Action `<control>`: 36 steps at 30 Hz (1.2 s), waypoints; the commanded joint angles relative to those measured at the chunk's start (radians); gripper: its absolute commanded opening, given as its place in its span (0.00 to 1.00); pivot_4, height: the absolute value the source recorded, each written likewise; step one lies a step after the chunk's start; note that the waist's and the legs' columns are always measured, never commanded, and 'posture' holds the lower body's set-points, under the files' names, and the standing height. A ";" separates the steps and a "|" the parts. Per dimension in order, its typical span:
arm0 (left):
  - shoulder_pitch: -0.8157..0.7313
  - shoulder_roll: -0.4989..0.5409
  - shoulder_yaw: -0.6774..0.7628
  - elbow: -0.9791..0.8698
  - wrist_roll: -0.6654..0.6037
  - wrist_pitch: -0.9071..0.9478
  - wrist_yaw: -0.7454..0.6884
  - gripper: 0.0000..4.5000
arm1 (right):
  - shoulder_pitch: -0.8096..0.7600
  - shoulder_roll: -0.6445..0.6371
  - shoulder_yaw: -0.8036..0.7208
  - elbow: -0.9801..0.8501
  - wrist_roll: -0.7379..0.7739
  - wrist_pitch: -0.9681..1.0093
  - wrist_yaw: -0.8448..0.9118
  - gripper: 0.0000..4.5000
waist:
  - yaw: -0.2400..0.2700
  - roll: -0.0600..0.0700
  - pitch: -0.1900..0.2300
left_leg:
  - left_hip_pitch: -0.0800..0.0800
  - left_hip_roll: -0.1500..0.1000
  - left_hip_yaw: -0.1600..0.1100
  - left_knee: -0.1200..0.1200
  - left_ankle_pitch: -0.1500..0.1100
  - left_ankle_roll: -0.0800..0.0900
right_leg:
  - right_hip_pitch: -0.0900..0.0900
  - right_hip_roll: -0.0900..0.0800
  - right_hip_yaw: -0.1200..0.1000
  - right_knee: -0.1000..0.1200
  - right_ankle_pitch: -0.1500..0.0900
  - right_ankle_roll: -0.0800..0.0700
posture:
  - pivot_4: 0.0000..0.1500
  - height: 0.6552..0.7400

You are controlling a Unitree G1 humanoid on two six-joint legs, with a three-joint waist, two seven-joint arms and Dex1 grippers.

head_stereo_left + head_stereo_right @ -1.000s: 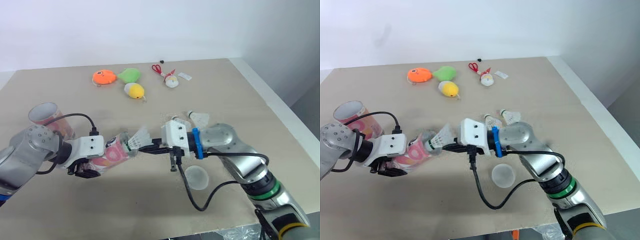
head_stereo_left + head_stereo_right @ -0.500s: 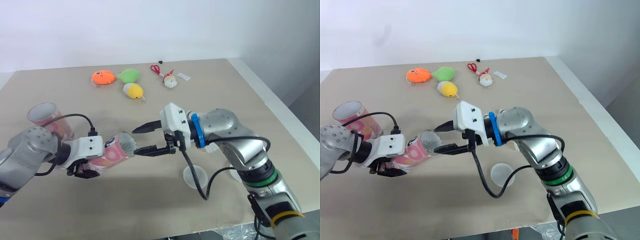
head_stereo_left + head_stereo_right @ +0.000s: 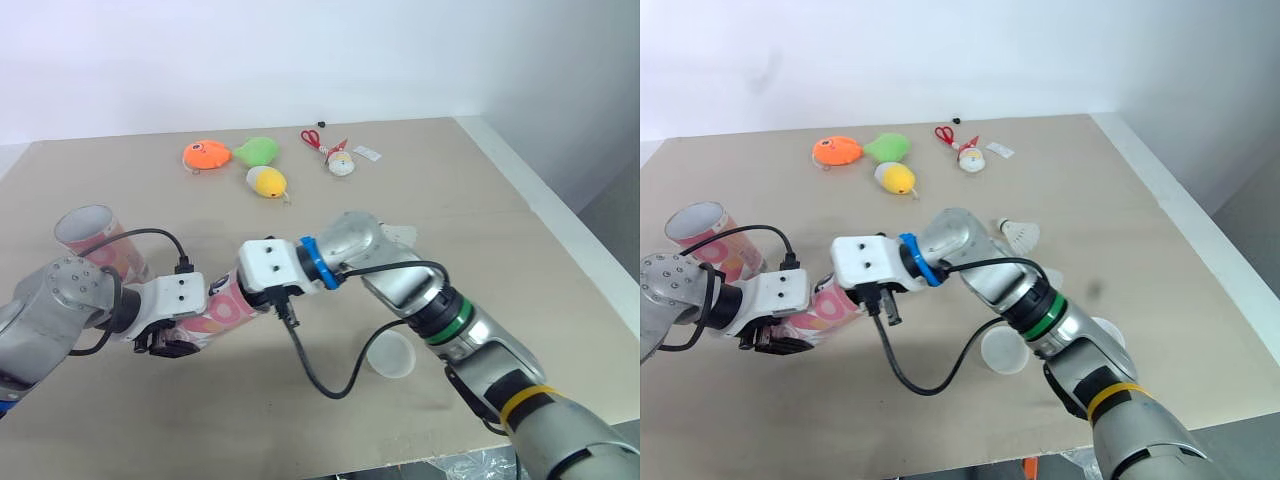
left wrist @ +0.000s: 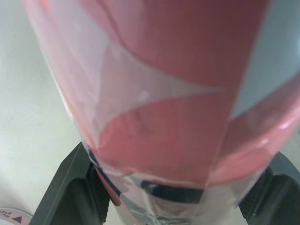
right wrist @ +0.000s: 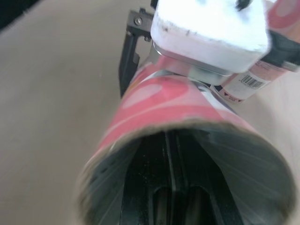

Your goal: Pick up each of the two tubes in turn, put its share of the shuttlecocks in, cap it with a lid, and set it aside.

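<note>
The right gripper [image 5: 169, 140] is reaching into the open mouth of the pink tube [image 3: 225, 310], its 2 fingers drawn narrow, almost together, with nothing discernible between them. The left gripper [image 3: 172, 340] is clamping that tube on both sides at the end away from the mouth, holding it nearly level. A 2nd tube [image 3: 93, 236] is standing upright just beyond the pink tube's gripped end. 1 lid [image 3: 392, 353] is lying on the table [image 3: 450, 170] near the pink tube, past its mouth. 1 shuttlecock [image 3: 1020, 235] is lying farther past the mouth.
</note>
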State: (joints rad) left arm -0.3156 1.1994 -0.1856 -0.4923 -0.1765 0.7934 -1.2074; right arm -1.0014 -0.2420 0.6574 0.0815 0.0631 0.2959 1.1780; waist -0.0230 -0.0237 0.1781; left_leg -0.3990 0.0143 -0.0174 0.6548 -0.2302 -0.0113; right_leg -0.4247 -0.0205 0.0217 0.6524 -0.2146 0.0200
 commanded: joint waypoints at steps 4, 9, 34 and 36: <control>0.006 -0.010 -0.016 -0.010 -0.007 0.014 0.008 0.65 | -0.024 0.053 -0.027 -0.042 0.005 -0.007 0.018 0.02 | 0.000 0.000 0.000 | 0.000 0.000 -0.001 0.000 0.000 0.000 | 0.000 0.001 0.000 0.000 0.000 -0.001 | 1.00 1.00; 0.003 -0.026 -0.019 -0.012 -0.008 0.020 0.021 0.65 | -0.022 0.003 -0.101 -0.106 0.053 0.030 0.056 0.02 | 0.001 0.000 0.000 | 0.000 0.000 -0.001 0.000 0.000 0.000 | 0.000 0.001 -0.001 0.001 0.000 -0.001 | 1.00 1.00; -0.085 -0.568 0.085 0.026 -0.103 -0.100 0.391 0.65 | 0.445 -0.678 -0.657 -0.540 0.498 0.483 0.093 0.99 | 0.002 -0.003 0.002 | -0.006 -0.002 -0.001 0.001 -0.002 0.002 | 0.000 -0.003 -0.001 -0.005 0.000 0.003 | 1.00 1.00; -0.051 -0.652 0.084 0.045 -0.114 -0.141 0.429 0.65 | 0.515 -0.726 -0.633 -0.556 0.455 0.435 0.089 0.99 | 0.001 -0.003 0.002 | -0.005 -0.002 -0.001 0.001 -0.002 0.003 | 0.000 -0.003 0.000 -0.004 0.000 0.003 | 1.00 1.00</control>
State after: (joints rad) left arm -0.3864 0.5845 -0.1179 -0.4487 -0.2771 0.7096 -0.8188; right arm -0.5170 -0.9339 0.0313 -0.4303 0.5519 0.7843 1.2646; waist -0.0225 -0.0267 0.1800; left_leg -0.4037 0.0125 -0.0179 0.6561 -0.2318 -0.0088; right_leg -0.4246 -0.0232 0.0219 0.6483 -0.2147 0.0233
